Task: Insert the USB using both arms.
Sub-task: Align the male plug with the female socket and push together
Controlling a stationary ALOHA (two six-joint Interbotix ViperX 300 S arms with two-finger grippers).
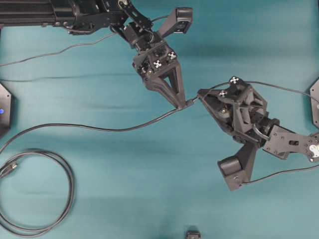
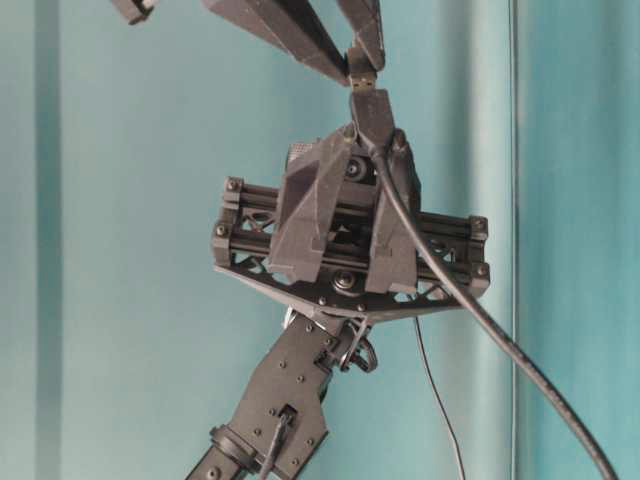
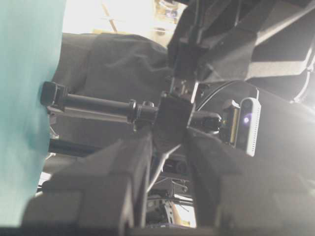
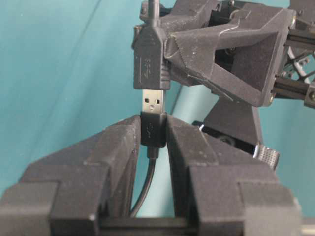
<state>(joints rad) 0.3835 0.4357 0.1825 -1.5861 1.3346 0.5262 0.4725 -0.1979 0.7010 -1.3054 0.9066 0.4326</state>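
Above blue-green cloth (image 1: 99,189), the right gripper (image 4: 153,129) pinches the USB (image 4: 153,110), silver tip straight in line with the socket (image 4: 150,61) pinched by the left gripper (image 4: 170,51), part-way in.

Left pincer (image 1: 185,103) and right pincer (image 1: 202,94) clamped, tip-to-tip.

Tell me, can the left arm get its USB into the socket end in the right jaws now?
Probably yes: the silvery tip of the USB sits right at the mouth of the socket end, roughly in line, with nothing between them.
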